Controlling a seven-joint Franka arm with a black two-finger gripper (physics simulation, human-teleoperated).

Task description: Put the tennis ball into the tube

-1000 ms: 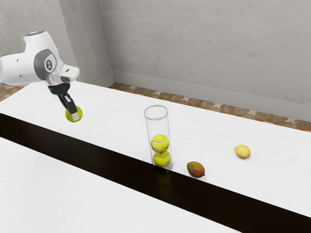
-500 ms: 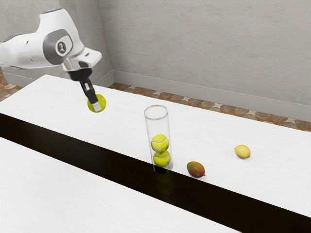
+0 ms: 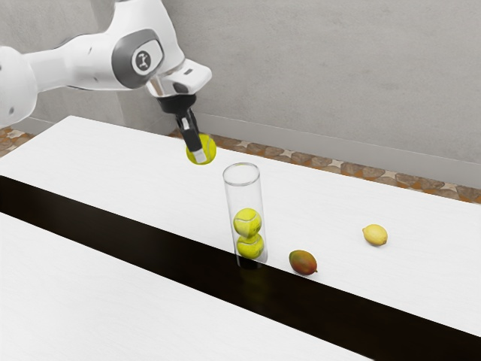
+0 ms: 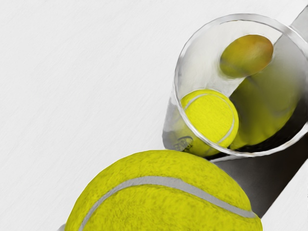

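Note:
My gripper [image 3: 200, 155] is shut on a tennis ball [image 3: 208, 148], held up in the air beyond the clear tube's rim, toward the exterior view's left. The tube [image 3: 243, 180] stands upright on the table, with two tennis balls stacked inside: an upper one [image 3: 247, 222] and a lower one [image 3: 250, 247]. In the wrist view the held ball [image 4: 163, 202] looms large beside the tube's round rim [image 4: 186, 43], and a ball [image 4: 211, 118] is visible down inside the tube. The far finger is hidden behind the held ball.
A red-green mango [image 3: 303, 262] lies near the tube's base, toward the exterior view's right. Farther right rests a lemon [image 3: 375, 235]. A dark band [image 3: 150, 244] crosses the white table [image 3: 90, 293], passing under the tube's base.
My hand has carried the held ball toward the exterior view's right and somewhat higher, much closer to the tube. The tube, its two balls, the mango and the lemon have stayed still.

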